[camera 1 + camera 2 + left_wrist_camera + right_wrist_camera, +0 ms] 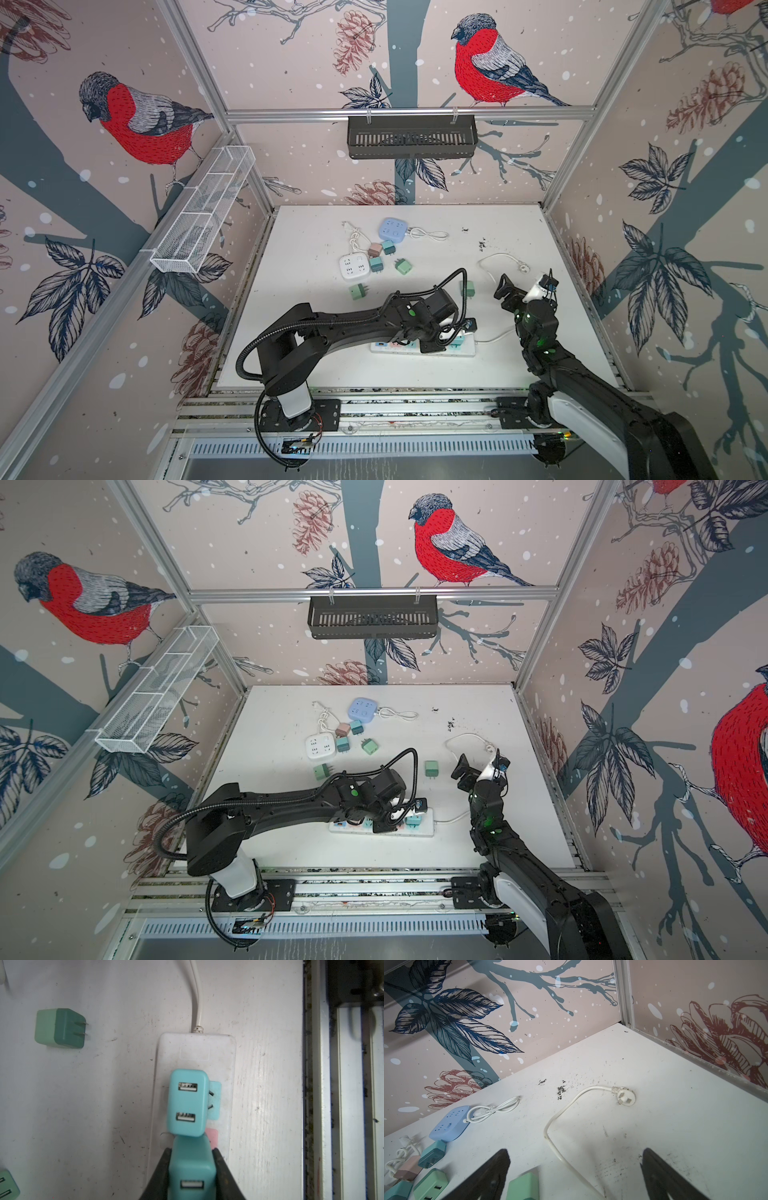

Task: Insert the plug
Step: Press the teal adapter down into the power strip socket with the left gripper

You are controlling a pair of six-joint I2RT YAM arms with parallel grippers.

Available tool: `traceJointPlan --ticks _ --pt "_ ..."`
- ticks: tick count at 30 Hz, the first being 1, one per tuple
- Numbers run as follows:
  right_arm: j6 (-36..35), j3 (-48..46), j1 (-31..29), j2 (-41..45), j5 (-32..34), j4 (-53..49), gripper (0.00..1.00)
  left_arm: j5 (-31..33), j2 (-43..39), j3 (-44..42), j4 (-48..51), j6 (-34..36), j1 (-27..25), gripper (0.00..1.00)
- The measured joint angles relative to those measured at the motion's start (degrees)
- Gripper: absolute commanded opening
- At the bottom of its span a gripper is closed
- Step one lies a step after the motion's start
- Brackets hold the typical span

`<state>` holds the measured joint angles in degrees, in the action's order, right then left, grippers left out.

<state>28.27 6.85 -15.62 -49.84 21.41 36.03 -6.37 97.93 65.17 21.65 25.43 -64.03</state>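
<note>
teal usb plug [192, 1159] — upright over white power strip [195, 1051], at pink socket [212, 1136]

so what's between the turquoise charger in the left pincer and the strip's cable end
another turquoise two-port charger standing on the white plastic power strip, left wrist view

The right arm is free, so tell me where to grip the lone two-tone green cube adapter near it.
Best take the two-tone green cube adapter by its flat side faces, coming down with the open right gripper. It lies on its side, prongs level and pointing toward the robot, so jaws can straddle the body behind them.
</note>
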Motion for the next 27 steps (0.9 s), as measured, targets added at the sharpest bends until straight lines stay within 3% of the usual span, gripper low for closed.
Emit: traceJointPlan --ticks 13,27 --pt "0.00 0.00 0.00 0.04 -0.02 0.00 1.00 -0.39 0.79 0.15 0.90 0.02 0.26 0.00" --pt "0.00 0.00 0.02 -0.07 -0.20 0.00 1.00 -9.01 5.33 3.30 2.99 1.53 4.68 0.00"
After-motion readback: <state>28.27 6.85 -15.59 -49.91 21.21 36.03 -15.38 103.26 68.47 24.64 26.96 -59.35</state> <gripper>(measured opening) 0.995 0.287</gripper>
